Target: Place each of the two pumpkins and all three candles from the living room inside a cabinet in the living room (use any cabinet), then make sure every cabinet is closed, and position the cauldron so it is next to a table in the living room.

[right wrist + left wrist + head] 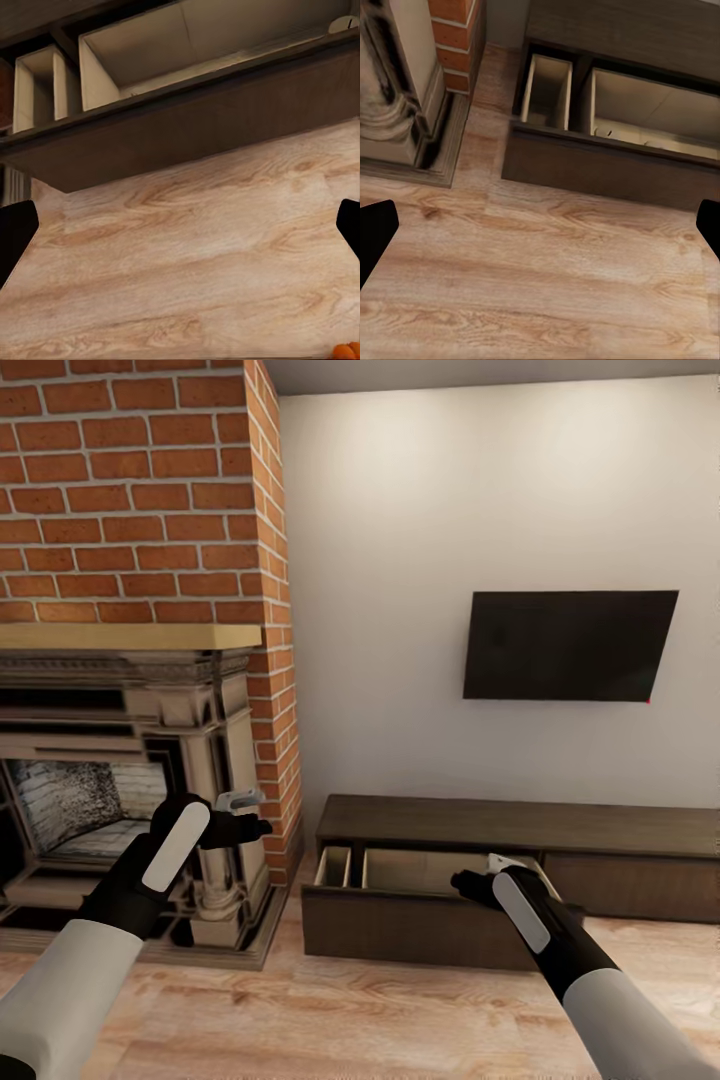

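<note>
Drawer (430,870) of the long, low dark-brown cabinet (520,825) is standing pulled out in front of you, under a wall-mounted television (568,645) and just beside a brick fireplace (130,660). You are looking down over both arms at a pale wooden floor (330,1010).

Your left gripper (245,815) is hovering near the fireplace column, and in its wrist view both fingers (375,236) are sitting wide apart at the frame edges with nothing between them, so it is released and empty. Your right gripper (470,882) is hanging just over the front edge of the open drawer; its fingers (15,232) are likewise spread and holding nothing.

The drawer is showing two pale compartments, a narrow one (546,90) and a wide one (652,112). A small pale shape (343,24) is lying at the far end of the wide one, too small to identify. A sliver of bright orange (346,350) is showing on the floor at the edge of the right wrist view, probably one of the pumpkins.

You appear to be in the stowing stage, with the cabinet open and both hands free. The next move is likely calling for you to lower the right arm toward that orange object, close on it, then carry it over the drawer front.
</note>
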Controlling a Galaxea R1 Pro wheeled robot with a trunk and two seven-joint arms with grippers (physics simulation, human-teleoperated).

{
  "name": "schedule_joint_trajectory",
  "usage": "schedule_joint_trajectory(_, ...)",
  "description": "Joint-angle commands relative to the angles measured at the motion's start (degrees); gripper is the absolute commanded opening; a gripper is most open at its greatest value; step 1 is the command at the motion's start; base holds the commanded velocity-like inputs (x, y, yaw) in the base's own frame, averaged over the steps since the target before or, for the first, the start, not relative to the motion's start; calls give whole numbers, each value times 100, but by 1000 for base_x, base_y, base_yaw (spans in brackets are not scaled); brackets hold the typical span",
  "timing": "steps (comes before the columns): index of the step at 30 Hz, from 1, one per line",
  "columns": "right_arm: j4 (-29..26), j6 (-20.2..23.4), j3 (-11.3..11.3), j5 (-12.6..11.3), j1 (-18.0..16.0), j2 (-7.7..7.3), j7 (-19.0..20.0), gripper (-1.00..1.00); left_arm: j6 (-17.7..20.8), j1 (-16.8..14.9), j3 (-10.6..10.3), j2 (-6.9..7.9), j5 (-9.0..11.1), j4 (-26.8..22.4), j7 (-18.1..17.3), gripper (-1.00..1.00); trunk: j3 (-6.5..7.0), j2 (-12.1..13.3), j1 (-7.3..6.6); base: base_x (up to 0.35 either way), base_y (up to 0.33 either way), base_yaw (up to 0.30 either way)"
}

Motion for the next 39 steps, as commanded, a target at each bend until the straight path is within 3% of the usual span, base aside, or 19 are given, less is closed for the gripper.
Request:
schedule_joint_trajectory(1,-5,5,-11,-60,-6,-6,-59,100,4,-3,-13,7,60,-6,59,100,-17,-5,-1,-51,290,-116)
schedule_joint_trajectory(7,5,7,-133,-57,-6,-6,-56,100,4,-2,-17,7,60,-6,59,100,-70,-5,-1,-18,131,-137)
schedule_joint_trajectory(24,-2,7,-138,-65,-6,2,-56,100,-2,-1,-16,4,61,-13,67,100,-148,-5,-1,-1,8,-74)
schedule_joint_trajectory(39,-3,-6,-132,-69,-6,18,-56,100,-16,-1,-19,6,61,-5,79,100,-419,-606,329,0,0,-1)
